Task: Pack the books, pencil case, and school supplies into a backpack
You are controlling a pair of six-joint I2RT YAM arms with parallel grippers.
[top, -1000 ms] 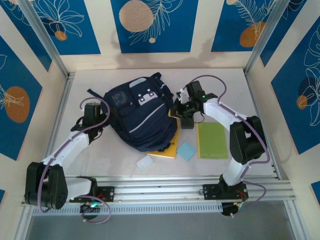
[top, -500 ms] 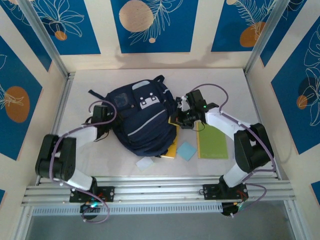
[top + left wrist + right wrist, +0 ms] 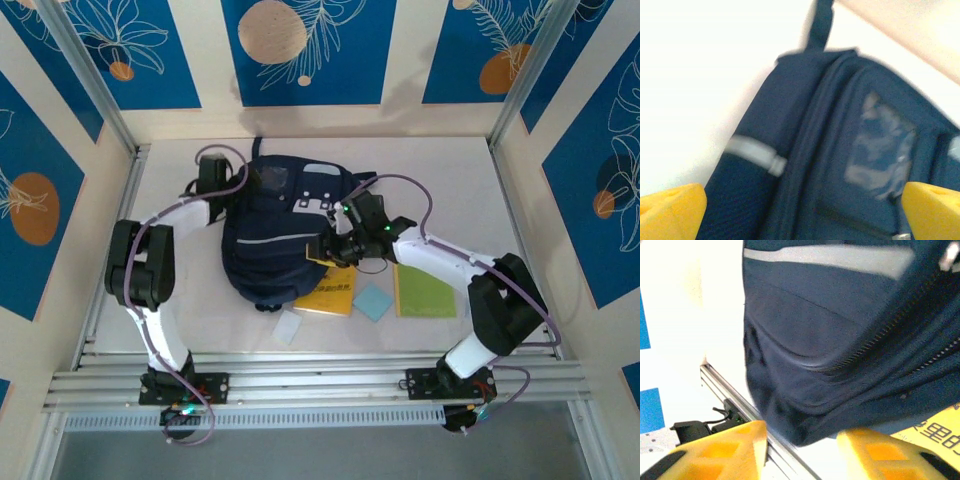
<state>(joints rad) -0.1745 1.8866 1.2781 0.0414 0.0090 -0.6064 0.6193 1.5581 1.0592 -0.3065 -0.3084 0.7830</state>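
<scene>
— Whereabouts of the large navy-blue fabric backpack (image 3: 262, 250)?
— Slumped midway across the smooth white table (image 3: 470, 190). Soft woven cloth, a light grey trim stripe, a toothed zip line, a white patch on the front pocket.
— And the left gripper (image 3: 212, 172)?
— At the bag's far left corner, near a dark flat strap (image 3: 821, 22). Yellow blocky fingers (image 3: 670, 205) spread wide over the cloth, nothing clamped.
— The right gripper (image 3: 325, 248)?
— Against the bag's right flank. Yellow fingers (image 3: 720, 450) apart, sagging cloth just above the gap, nothing pinched.
— Flat things?
— Partly tucked under the bag's near right edge, a thin yellow-orange book (image 3: 332, 290) with a printed cover. Just right of it, a small light-blue square pad (image 3: 372, 302), then a plain lime-green rectangular book (image 3: 425, 290). Nearer the front edge and apart, a small white rectangular piece (image 3: 288, 326).
</scene>
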